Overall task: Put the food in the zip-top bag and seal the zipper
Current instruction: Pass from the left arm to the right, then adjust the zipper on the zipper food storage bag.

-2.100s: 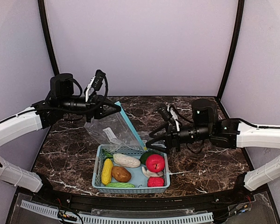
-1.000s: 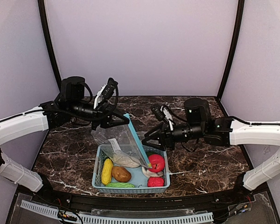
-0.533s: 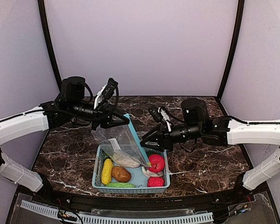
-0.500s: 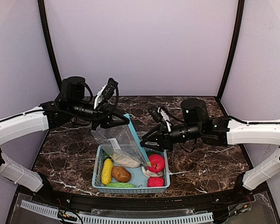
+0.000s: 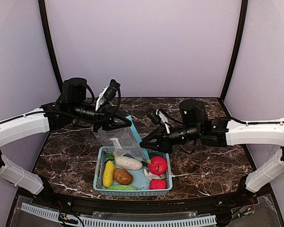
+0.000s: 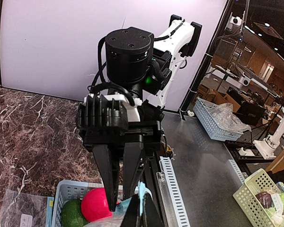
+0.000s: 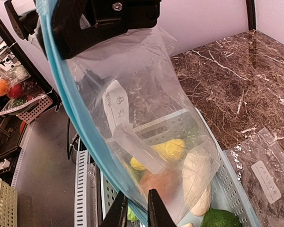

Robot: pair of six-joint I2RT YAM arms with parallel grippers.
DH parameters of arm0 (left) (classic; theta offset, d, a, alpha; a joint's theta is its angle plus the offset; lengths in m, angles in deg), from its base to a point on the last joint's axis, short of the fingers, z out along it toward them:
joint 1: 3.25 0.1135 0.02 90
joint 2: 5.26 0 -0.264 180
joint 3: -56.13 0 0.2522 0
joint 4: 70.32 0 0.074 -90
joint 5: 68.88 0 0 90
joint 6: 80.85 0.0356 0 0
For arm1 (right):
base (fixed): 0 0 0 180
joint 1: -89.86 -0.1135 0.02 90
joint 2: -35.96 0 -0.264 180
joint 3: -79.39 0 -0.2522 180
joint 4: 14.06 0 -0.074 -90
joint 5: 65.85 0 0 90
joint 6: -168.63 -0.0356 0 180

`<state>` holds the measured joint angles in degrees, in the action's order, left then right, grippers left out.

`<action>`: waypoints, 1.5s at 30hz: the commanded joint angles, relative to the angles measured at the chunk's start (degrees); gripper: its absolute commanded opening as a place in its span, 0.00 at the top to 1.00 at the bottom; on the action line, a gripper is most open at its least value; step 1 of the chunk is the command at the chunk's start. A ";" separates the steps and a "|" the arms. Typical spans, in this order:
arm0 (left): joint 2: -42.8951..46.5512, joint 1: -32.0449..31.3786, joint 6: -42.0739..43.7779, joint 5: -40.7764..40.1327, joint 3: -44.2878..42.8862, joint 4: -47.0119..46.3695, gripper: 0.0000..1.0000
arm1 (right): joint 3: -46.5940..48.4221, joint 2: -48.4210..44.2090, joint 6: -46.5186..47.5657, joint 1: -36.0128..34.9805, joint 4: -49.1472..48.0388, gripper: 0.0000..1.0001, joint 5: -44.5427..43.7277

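My left gripper (image 5: 127,122) is shut on the top corner of the clear zip-top bag (image 5: 119,138), which hangs slanted over the light blue basket (image 5: 132,193). Its blue zipper edge (image 7: 71,104) runs down between the fingers of my right gripper (image 7: 135,205). Those jaws stand a narrow gap apart on either side of the edge. The bag holds nothing. In the basket lie the corn (image 5: 108,174), potato (image 5: 122,176), radish (image 5: 128,162), apple (image 5: 157,165), small red fruit (image 5: 157,184), green pod (image 5: 122,187) and mushroom (image 5: 151,175). My right gripper (image 5: 144,144) hovers above the basket's far rim.
A second clear bag (image 7: 262,175) lies flat on the marble table (image 5: 71,156) behind the basket, under my right arm. Dark posts and lilac walls close in the back and sides. A slotted white rail (image 5: 132,221) runs along the near edge.
My right gripper has slid left to the bag and its jaws have narrowed around the zipper edge. The bag's lower end has sunk a little. The left arm has moved right and down a little.
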<state>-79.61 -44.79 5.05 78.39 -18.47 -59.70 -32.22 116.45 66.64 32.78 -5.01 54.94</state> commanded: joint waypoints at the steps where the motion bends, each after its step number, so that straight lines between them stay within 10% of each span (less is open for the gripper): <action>1: -0.17 -0.27 0.32 0.95 -1.14 -0.03 0.99 | 1.59 0.46 0.08 -0.78 -2.79 0.90 1.58; 13: 0.52 -0.30 3.10 -4.63 -1.38 2.57 0.96 | -1.11 -3.09 -1.36 -1.17 -4.23 1.00 -6.19; 21: 5.49 -0.29 5.93 -18.53 0.54 2.07 0.32 | -1.38 -5.95 -2.66 -0.65 -0.25 1.00 -17.37; 25: 9.43 -0.25 6.82 -26.92 2.08 1.17 0.19 | -1.16 -7.69 -3.36 1.01 2.39 1.00 -21.93; 35: 13.03 0.52 6.44 -40.42 0.42 5.02 0.11 | 1.54 -13.72 -2.60 8.87 12.51 1.00 -32.30; 45: 7.23 0.78 -2.86 -34.25 0.83 0.78 0.12 | 5.20 -10.78 -3.79 10.45 13.36 1.00 -38.02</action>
<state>-70.23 -44.24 6.78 40.71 -17.69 -56.66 -28.13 103.18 64.39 43.17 9.26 18.26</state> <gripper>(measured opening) 0.887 0.005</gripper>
